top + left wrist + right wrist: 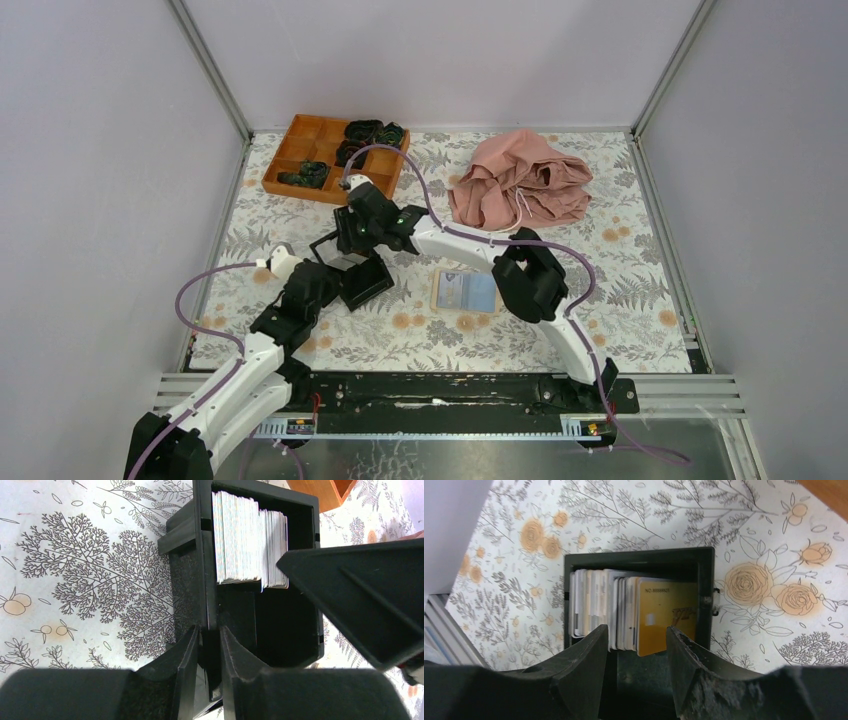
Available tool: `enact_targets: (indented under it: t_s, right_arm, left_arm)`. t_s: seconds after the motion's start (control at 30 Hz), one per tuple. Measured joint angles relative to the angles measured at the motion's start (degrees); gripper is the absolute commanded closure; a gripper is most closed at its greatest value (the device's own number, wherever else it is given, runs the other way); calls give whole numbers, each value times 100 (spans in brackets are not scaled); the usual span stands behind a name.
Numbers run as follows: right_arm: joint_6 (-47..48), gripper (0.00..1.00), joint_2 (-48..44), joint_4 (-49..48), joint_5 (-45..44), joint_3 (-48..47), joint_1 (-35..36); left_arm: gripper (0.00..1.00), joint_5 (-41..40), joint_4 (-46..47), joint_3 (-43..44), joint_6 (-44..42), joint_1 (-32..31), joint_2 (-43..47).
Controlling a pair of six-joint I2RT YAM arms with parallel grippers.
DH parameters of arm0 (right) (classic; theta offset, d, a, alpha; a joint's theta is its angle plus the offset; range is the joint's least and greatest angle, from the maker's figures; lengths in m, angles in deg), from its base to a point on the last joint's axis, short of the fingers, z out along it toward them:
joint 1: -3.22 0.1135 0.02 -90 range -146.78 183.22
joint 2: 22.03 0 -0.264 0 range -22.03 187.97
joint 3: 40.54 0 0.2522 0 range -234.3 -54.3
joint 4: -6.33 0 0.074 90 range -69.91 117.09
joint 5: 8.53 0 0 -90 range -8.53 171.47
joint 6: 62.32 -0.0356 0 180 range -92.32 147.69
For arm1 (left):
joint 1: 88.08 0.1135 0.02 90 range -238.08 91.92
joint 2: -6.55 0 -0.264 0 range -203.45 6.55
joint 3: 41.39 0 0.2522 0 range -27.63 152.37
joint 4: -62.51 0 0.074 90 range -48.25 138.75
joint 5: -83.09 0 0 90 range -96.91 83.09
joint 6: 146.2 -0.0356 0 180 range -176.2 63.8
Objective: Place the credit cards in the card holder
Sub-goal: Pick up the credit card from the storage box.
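On the floral desk (620, 270), left fingers (186, 655) pinched the wall of a matte black box (205, 570) while right fingers (584, 662) hung parted over thin upright credit cards (624, 610).

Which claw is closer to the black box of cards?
Left. The left gripper clamps the black box by its wall; the right gripper hangs open above the credit cards inside.
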Motion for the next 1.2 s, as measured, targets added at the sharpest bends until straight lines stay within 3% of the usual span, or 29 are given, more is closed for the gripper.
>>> enact_targets:
  t_s: [0.57,0.9,1.2]
  right_arm:
    - [-310,48,267,11,590,-68,-142]
    - [-505,57,286,-101,758,-59,-201]
    - [-568,59,284,-229,791,-20,-221]
  left_arm:
    - [76,0,46,0,-46,2,-26]
    - [77,-4,92,0,-68,2,-83]
    - [77,-7,197,0,-74,2,-177]
